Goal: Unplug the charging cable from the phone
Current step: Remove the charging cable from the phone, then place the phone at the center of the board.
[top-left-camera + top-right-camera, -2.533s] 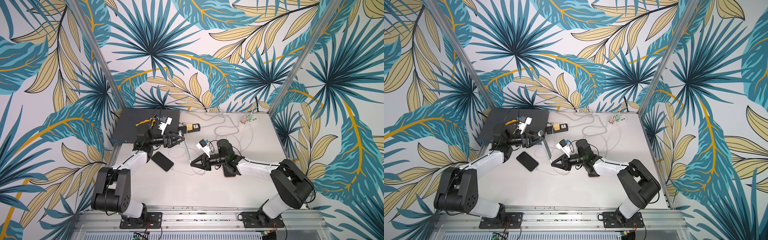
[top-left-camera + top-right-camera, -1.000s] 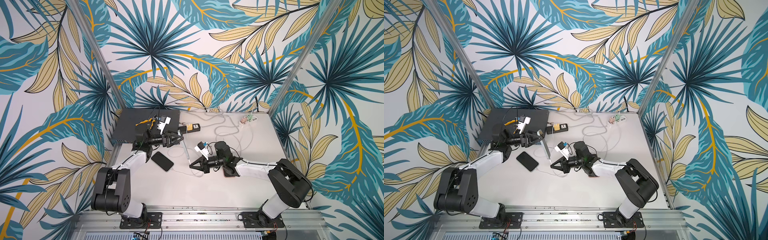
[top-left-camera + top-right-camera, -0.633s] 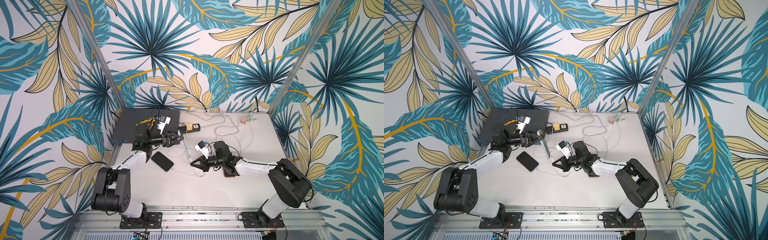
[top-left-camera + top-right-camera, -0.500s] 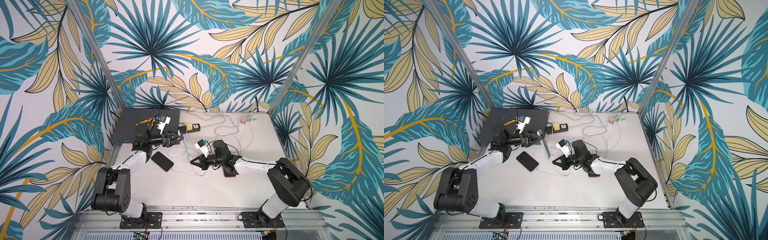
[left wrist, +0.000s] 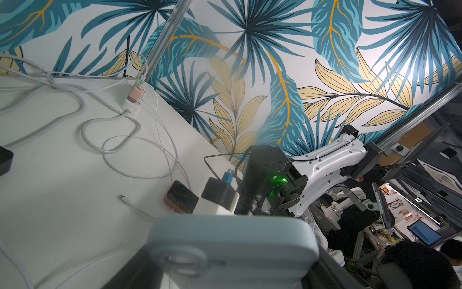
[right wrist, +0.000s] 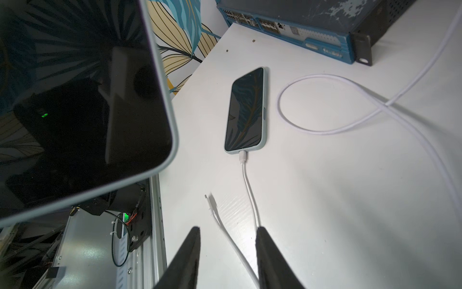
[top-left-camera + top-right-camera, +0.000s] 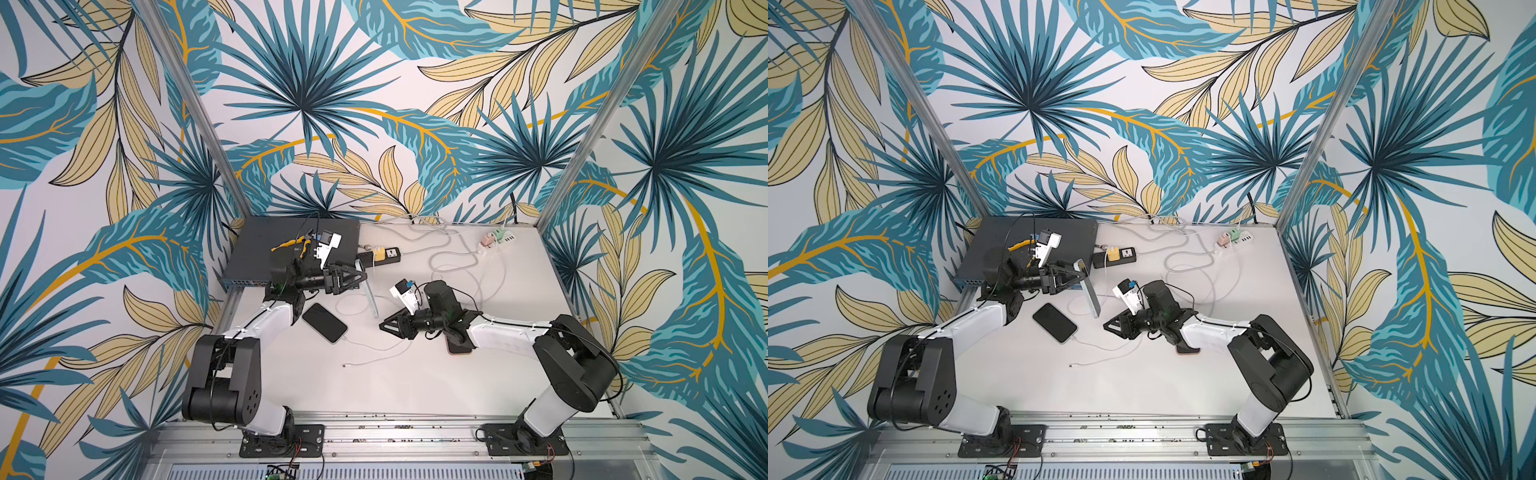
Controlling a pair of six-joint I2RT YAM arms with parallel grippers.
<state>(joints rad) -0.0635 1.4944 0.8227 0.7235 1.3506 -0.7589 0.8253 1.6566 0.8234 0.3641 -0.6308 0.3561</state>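
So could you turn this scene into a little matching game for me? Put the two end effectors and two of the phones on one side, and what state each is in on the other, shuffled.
Things:
1. left end effector
2. right end effector
3. phone lying between the arms
4. pink-cased phone

States:
A. white charging cable plainly plugged in
B. open, gripping nothing
C. partly hidden under the right arm
D. shut on a blue-cased phone

Pairs: 1-D, 2-B, 3-A, 4-C.
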